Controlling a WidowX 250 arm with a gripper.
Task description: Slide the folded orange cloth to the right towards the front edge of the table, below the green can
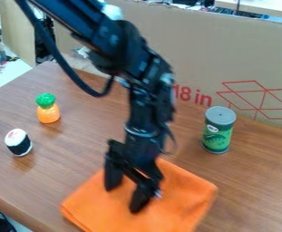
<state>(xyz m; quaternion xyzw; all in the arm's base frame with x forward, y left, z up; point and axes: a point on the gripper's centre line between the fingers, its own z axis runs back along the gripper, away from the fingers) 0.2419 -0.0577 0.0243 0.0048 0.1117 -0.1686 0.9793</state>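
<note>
On the brown wooden bench (261,186), we see the black two-finger hand (124,198) spread over the flat orange cloth (188,190), pinching nothing; the grey-lidded green can (218,131) stands upright nearby.

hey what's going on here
A black robot arm has its gripper down at a folded orange cloth, fingers apart and nothing visibly held between them. I can't tell whether the fingertips touch the cloth. On the wooden table, a green can with a grey lid stands at the picture's right, and a toy pineapple and a toy sushi roll are at the left.
</note>
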